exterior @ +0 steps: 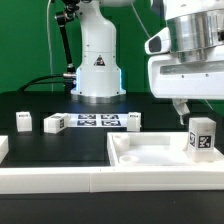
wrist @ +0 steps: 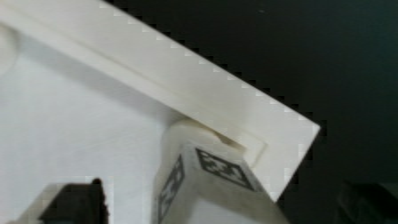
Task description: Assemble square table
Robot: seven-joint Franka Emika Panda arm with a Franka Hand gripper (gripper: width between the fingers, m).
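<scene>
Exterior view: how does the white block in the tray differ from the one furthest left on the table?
The tray block stands in a corner of the white tray; the leftmost block sits on the bare black table. The tray block is just below the open gripper; the leftmost block is far from it. Both are white with black-and-white tags.

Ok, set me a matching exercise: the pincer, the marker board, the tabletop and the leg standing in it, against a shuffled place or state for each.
Things:
1. pincer
2. marker board
3. tabletop
4. upright leg

Places or states:
A. flat on the black table, before the robot base
B. standing at a tabletop corner
C. open, above that leg
D. rim up, at the front, on the exterior view's right

Pairs: 1-C, 2-A, 3-D, 4-B
</scene>
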